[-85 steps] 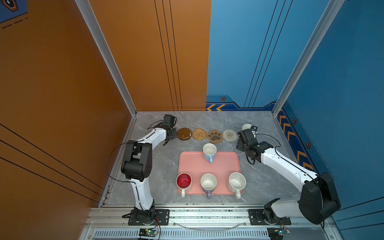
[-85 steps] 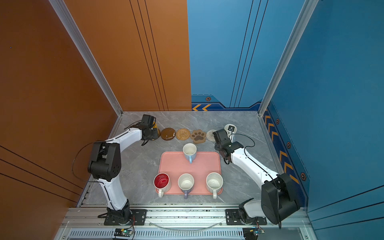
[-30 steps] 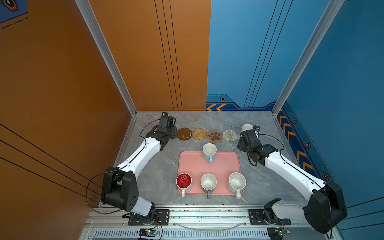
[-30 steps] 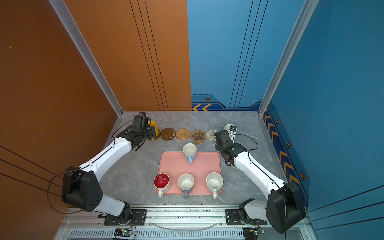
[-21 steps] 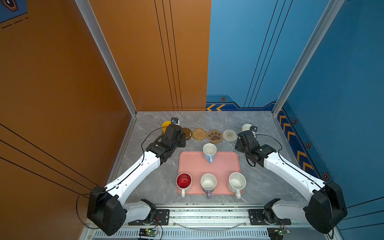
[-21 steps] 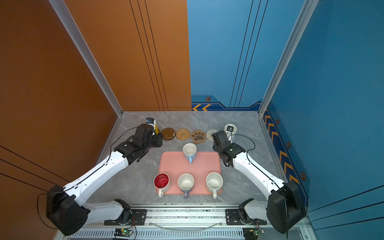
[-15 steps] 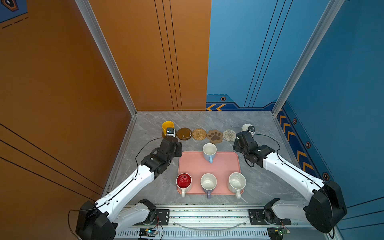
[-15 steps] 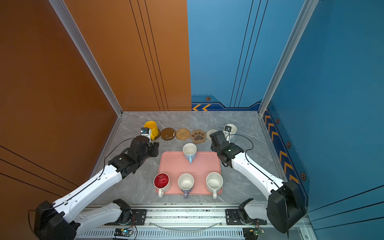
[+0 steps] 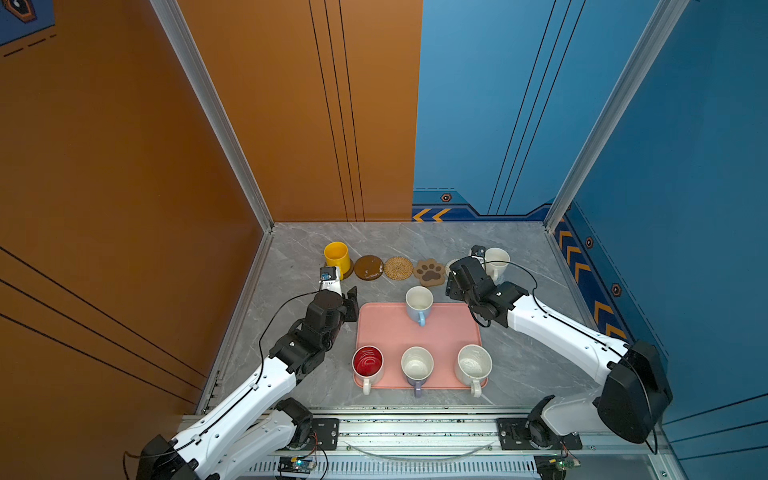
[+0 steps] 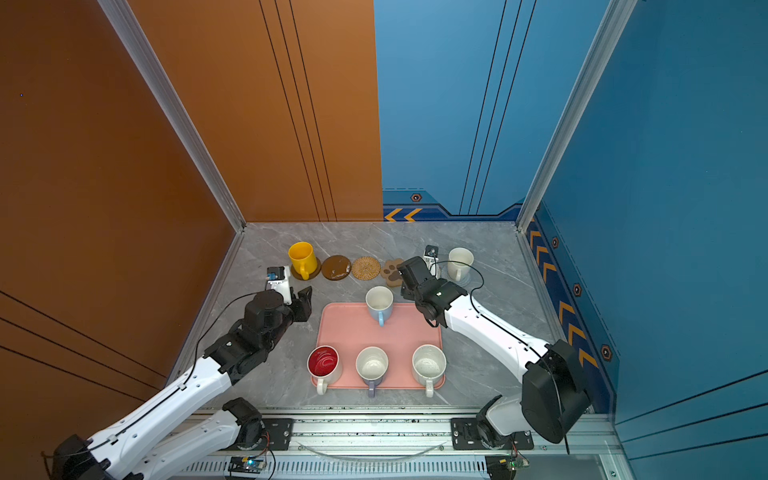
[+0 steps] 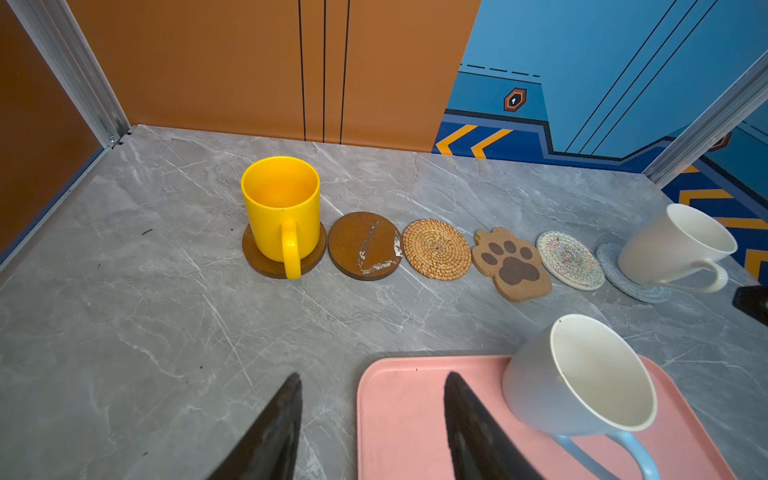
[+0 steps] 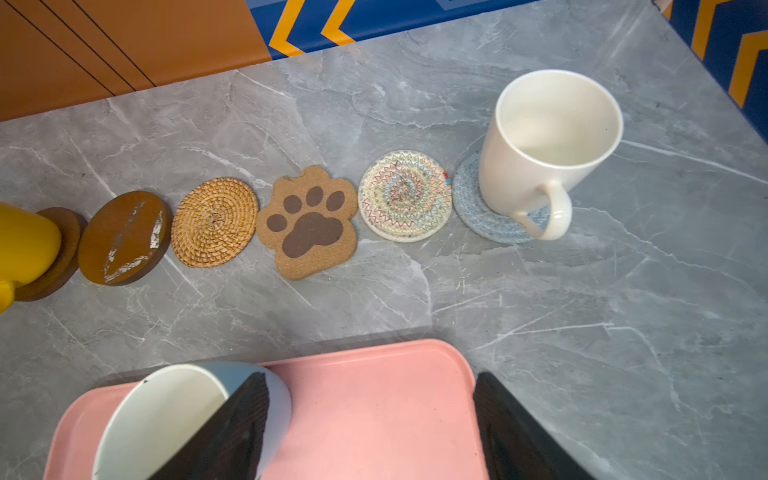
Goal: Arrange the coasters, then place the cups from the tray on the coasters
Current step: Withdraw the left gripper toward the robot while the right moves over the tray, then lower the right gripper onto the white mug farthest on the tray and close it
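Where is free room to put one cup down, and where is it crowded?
Free: the four bare coasters between the yellow cup and the white cup; the tray's middle behind the three front cups. Crowded: the tray's front edge.

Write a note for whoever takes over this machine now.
Left jaws, right jaws: open, empty.
Done: coasters lined up; yellow handled mug on a glossy dark brown disc coaster; plain white mug on the light blue woven coaster.
Pending: light blue, red-lined white, lavender and speckled white mugs wait on the salmon-pink tray; second brown disc, tan woven, paw-shaped and cream woven coasters are bare.
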Controlling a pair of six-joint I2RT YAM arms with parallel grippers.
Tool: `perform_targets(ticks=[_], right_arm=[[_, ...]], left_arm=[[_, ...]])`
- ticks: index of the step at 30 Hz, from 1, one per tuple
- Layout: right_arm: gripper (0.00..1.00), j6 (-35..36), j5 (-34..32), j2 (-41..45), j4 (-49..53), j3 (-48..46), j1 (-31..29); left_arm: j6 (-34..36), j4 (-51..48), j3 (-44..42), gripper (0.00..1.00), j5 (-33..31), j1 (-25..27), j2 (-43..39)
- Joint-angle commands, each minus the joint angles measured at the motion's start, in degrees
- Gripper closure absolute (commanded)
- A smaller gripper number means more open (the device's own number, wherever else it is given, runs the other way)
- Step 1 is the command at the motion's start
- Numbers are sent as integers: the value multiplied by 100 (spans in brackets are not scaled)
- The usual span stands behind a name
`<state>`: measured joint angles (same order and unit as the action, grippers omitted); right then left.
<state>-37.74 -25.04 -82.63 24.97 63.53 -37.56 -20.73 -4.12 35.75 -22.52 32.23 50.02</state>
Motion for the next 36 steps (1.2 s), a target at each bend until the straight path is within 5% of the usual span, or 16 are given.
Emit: perform_targets(ticks=[1,19,36], right_arm=[[24,43,40,-204,263,353,-171],[21,32,-127,63,917,506,-799],[21,-214,749,-311,920,128,-1232]], left_arm=[[134,167,-94,44,-32,33,11],[304,88,-187,43,-218,28,-23],[333,67,-202,40,-273,-26,58]])
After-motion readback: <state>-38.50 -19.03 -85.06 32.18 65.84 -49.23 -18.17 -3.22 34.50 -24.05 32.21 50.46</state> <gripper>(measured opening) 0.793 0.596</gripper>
